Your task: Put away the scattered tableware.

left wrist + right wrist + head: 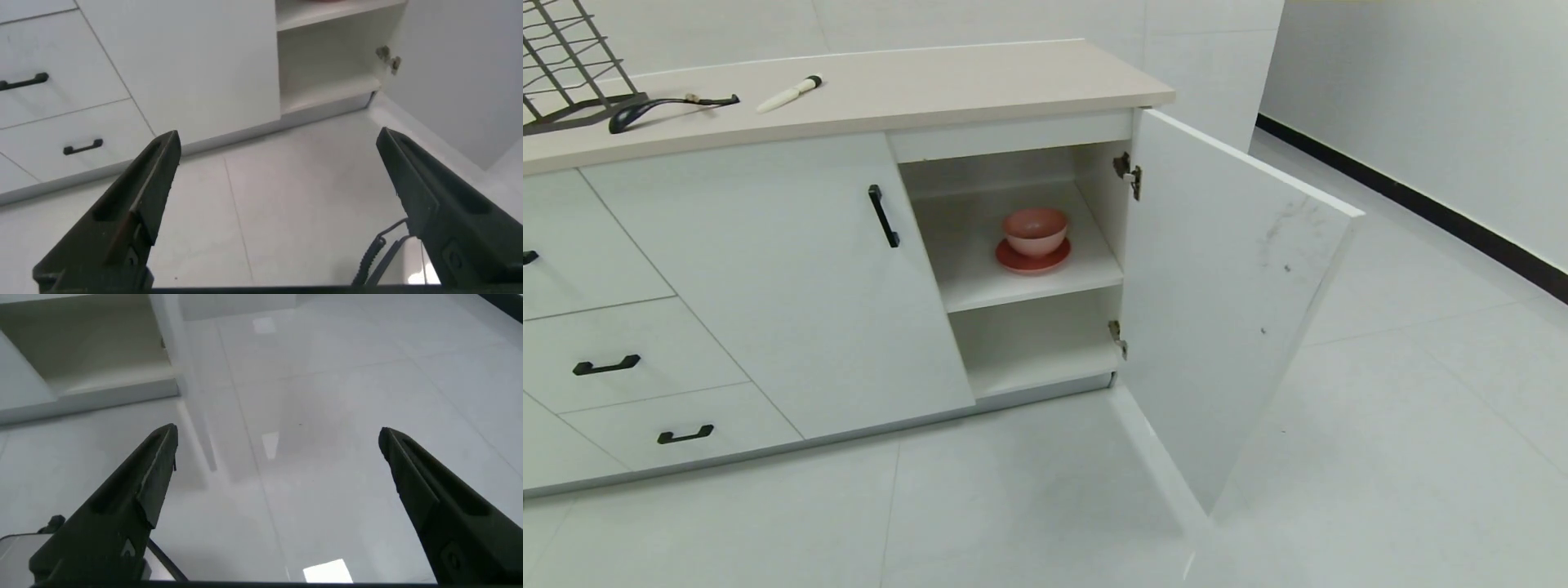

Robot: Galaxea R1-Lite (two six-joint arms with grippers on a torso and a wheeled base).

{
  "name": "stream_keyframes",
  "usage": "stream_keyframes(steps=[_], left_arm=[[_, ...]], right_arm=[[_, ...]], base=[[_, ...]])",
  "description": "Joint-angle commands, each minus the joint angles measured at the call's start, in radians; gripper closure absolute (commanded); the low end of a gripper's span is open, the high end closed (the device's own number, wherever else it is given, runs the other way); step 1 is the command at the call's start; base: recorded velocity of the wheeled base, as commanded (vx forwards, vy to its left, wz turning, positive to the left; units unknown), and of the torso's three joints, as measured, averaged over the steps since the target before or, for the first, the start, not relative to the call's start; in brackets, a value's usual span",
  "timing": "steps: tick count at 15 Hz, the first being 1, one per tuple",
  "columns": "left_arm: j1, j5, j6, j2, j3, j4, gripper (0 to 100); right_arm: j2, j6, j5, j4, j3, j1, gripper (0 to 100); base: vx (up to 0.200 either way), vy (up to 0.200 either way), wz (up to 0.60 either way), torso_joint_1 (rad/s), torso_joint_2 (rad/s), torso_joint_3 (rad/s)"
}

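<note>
We find the pink bowl (1035, 230) seated on the red plate (1033, 261) on the upper shelf (980, 282) of the cabinet (768, 286), whose open door (1225, 294) stands swung wide toward us. Stacking the two keeps them to one spot and leaves room beside them. The shelf below (1029, 359) carries nothing that we can see. Up on the counter (947, 82) lie a black ladle (654, 108) and, near it, a white-handled utensil (788, 94) with a dark tip. Both are loose beside the wire dish rack (564, 65) at the far left, so we judge these to be the scattered pieces not yet put away. Our left gripper (278, 137) hangs low over the floor tiles (270, 212) in front of the drawers (49, 106) and the open compartment, jaws spread wide with nothing between them. Our right gripper (277, 433) hangs over the floor by the foot of the open door, its jaws likewise wide and empty. Both sit well below the counter, which reads to us as a pause between items, the door left open so the next piece can go straight in. We reckon the ladle's slim handle will want a narrow, centred pinch, and the door's edge is the thing to steer clear of.
</note>
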Motion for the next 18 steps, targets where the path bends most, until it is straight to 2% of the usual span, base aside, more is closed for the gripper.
stream_keyframes(steps=[1, 5, 6, 12, 14, 15, 18], left_arm=[[-0.001, 0.0, -0.001, 0.001, 0.0, 0.001, 0], [0.0, 0.0, 0.001, 0.001, 0.0, 0.001, 0], [-0.001, 0.0, 0.002, 0.001, 0.0, 0.001, 0], [0.0, -0.002, 0.001, 0.001, 0.0, 0.002, 0], [0.0, -0.002, -0.001, 0.001, 0.0, 0.002, 0], [0.0, 0.0, -0.001, 0.001, 0.0, 0.002, 0], [0.0, 0.0, -0.005, 0.001, 0.0, 0.002, 0]], right_arm=[[0.007, -0.001, 0.001, 0.0, 0.0, 0.0, 0], [0.007, -0.001, 0.001, 0.0, 0.0, 0.0, 0], [0.007, -0.001, 0.001, 0.0, 0.0, 0.0, 0], [0.007, 0.005, -0.001, 0.002, 0.0, 0.003, 0], [0.007, 0.005, -0.002, 0.0, 0.0, 0.003, 0], [0.007, 0.003, -0.002, 0.0, 0.0, 0.003, 100], [0.007, 0.006, -0.006, 0.002, 0.0, 0.003, 100]], base=[[0.0, -0.2, 0.0, 0.007, 0.0, 0.012], [0.0, -0.2, 0.0, 0.006, 0.0, 0.001], [0.0, 0.0, 0.0, 0.0, 0.0, 0.0], [0.0, 0.0, 0.6, 0.002, 0.0, 0.002], [0.0, 0.0, 0.0, 0.0, 0.0, 0.0], [0.0, 0.0, 0.0, 0.0, 0.0, 0.0], [0.0, 0.0, 0.0, 0.0, 0.0, 0.0]])
